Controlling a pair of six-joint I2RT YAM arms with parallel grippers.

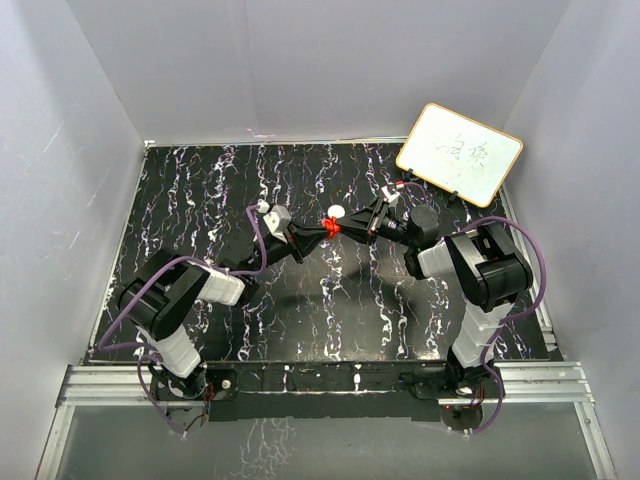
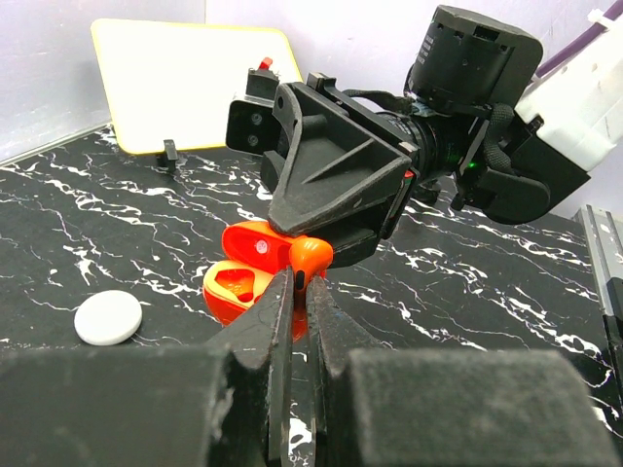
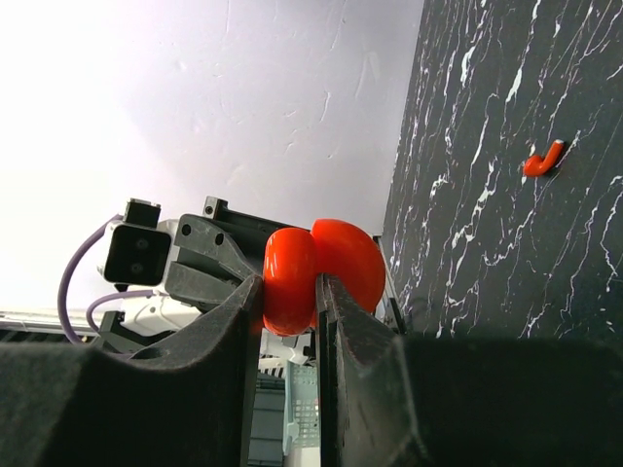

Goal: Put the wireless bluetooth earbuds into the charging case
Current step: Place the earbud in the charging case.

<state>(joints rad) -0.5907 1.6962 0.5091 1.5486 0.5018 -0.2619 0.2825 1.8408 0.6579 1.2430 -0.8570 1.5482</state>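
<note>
Near the middle of the black, white-veined marble-look table, a little toward its far edge, the two arms meet tip to tip. The right gripper is clamped on the glossy red plastic charging case; in the left wrist view the case's lid stands open. The left gripper has its fingers pinched almost together on a small red-orange earbud, which sits at the open case's rim. Whether it touches the case I can't quite tell. A second red earbud lies alone on the table, apart from the case. A round white disc lies just beside the case, on its far-edge side. A yellow-framed whiteboard stands at the far right corner.
</note>
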